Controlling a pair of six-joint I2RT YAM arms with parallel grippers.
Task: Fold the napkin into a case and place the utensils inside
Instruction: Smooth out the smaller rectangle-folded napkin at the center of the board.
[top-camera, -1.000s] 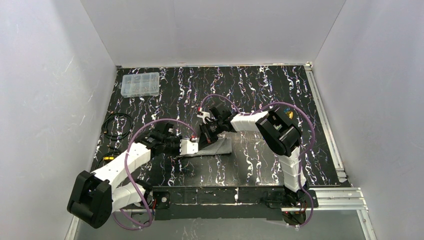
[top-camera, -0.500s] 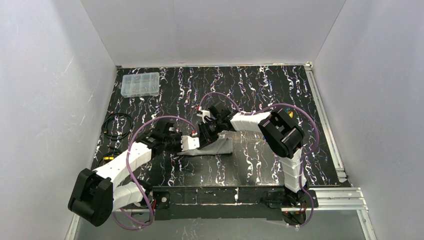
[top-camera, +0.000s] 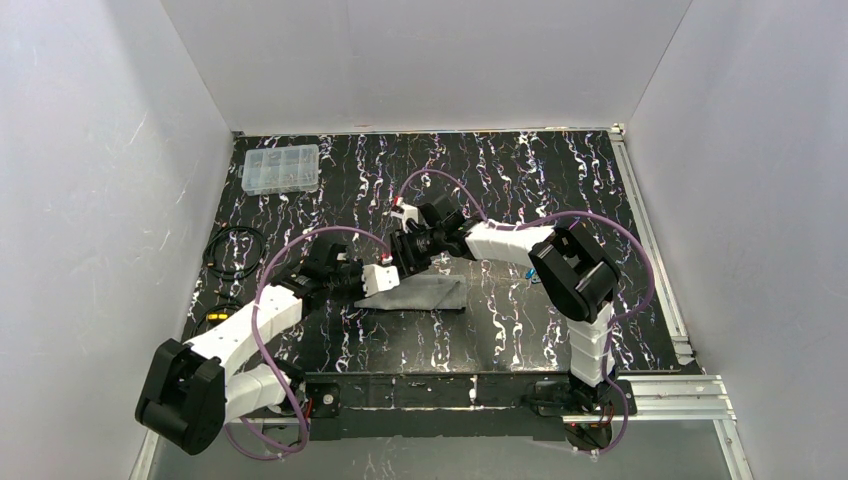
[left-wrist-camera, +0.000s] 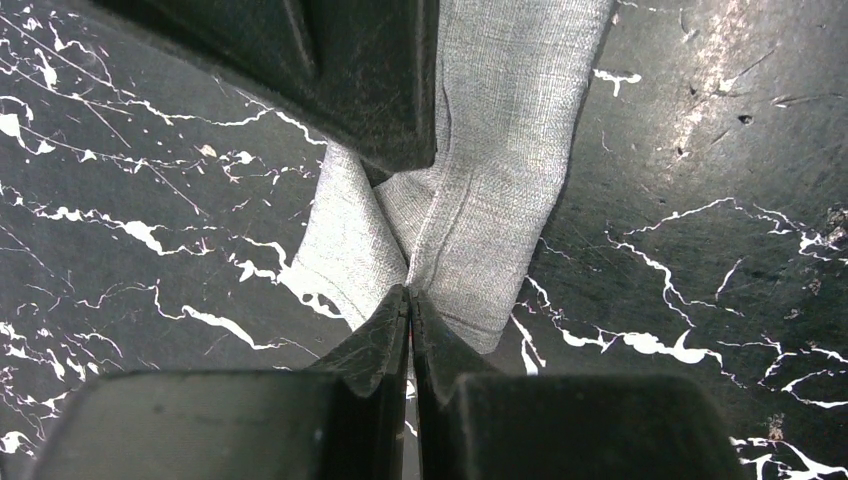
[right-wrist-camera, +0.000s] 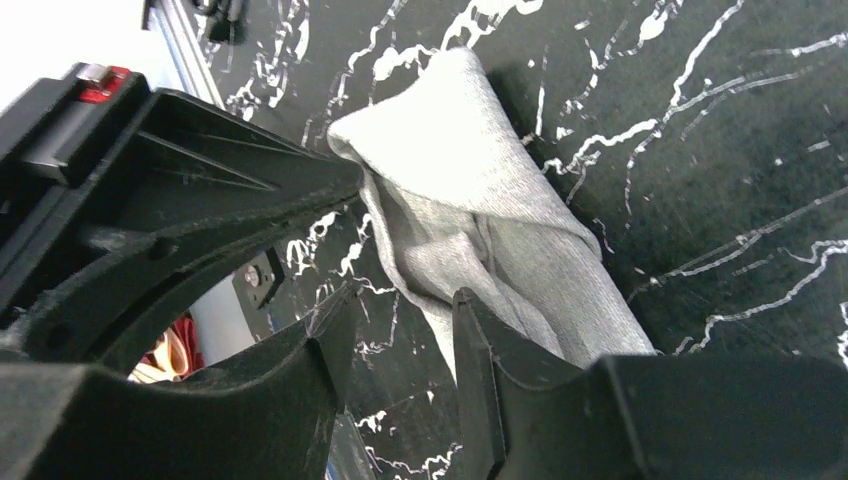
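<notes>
We see the napkin (top-camera: 428, 293) lying folded into a narrow grey band on the black, white-streaked surface (top-camera: 520, 180), near the middle and just ahead of the two arms. Its left end is bunched into overlapping layers.

Our left hand (top-camera: 383, 280) reaches in from the left. In its wrist view its fingers are pressed together at the tips, pinching a raised fold at that end of the napkin (left-wrist-camera: 500, 150). Our right hand (top-camera: 405, 252) hangs just beyond it, over the same end. Its fingers stand apart with a clear gap, and the napkin (right-wrist-camera: 470, 170) lies beside the tip of one of them, not gripped.

A clear plastic compartment box (top-camera: 281, 168) sits well apart at the far left corner, and a coiled black cable (top-camera: 235, 250) lies by the left edge.
</notes>
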